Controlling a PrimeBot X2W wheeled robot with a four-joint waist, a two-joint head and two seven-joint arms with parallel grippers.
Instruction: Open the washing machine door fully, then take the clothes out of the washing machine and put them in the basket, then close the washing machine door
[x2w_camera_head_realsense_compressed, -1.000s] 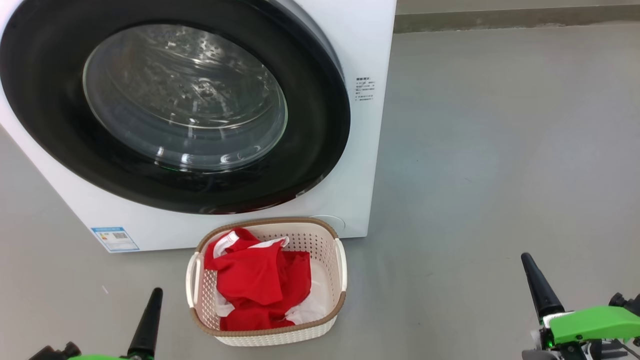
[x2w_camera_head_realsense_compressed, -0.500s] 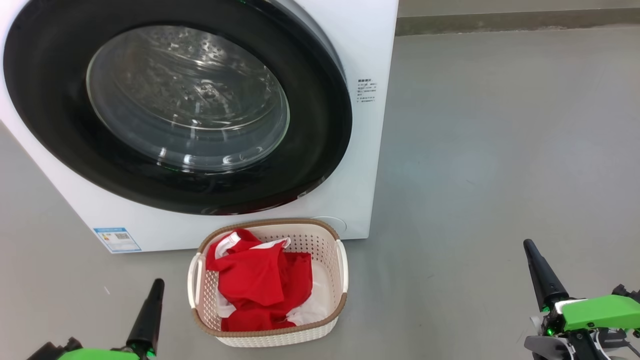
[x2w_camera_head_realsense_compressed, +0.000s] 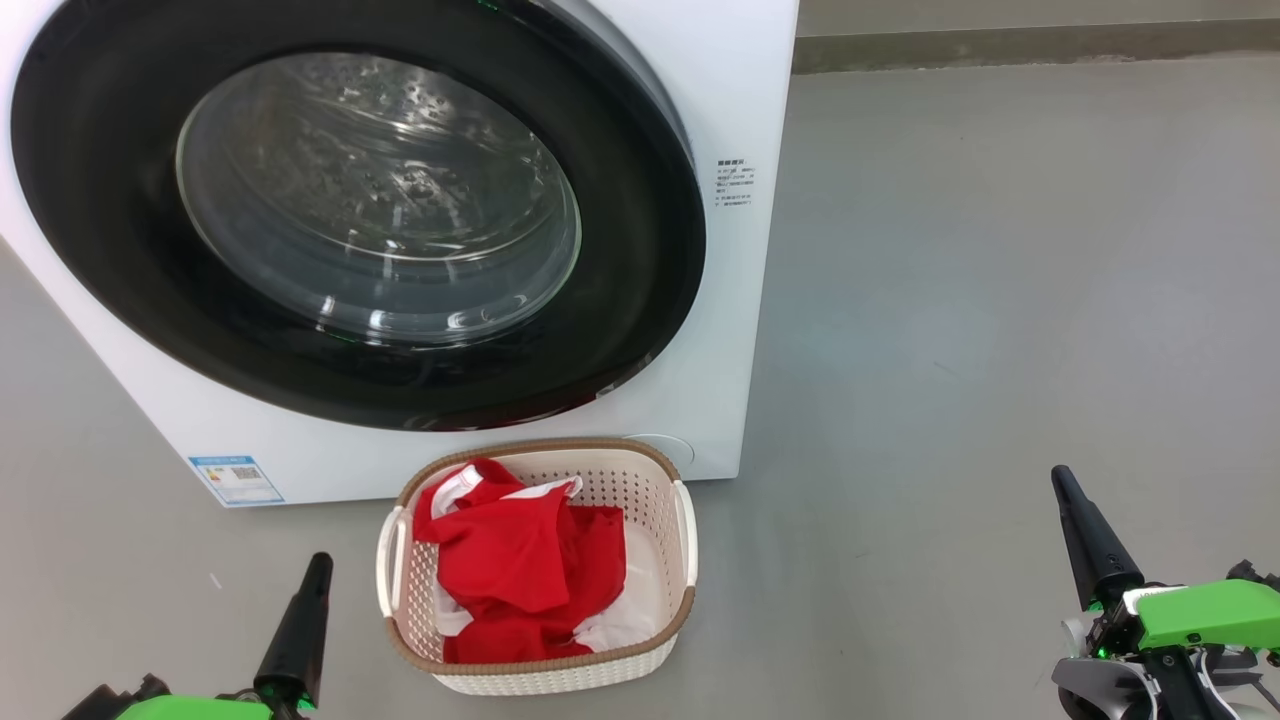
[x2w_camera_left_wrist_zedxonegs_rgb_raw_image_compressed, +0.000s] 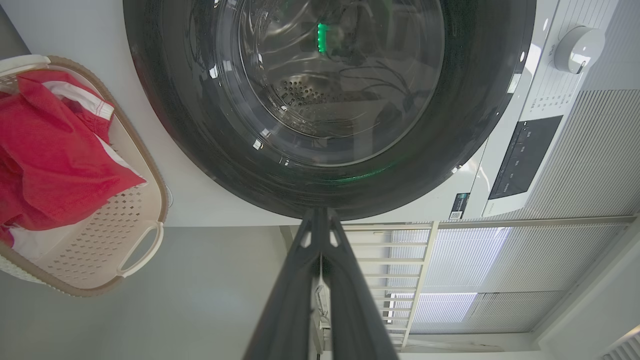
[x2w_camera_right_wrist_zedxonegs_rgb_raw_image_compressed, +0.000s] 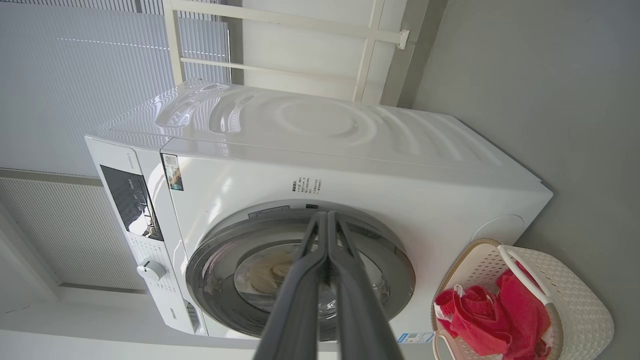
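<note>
Left gripper (x2w_camera_head_realsense_compressed: 318, 566) and right gripper (x2w_camera_head_realsense_compressed: 1062, 482), jaws clenched empty, flank the cream perforated plastic basket (x2w_camera_head_realsense_compressed: 540, 446) holding soft red garments (x2w_camera_head_realsense_compressed: 510, 560).

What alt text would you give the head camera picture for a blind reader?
A white washing machine with its round black-rimmed door shut stands on a grey floor, with a cream basket of red and white clothes in front. The robot's left gripper and right gripper, both shut, point up from the bottom corners.
</note>
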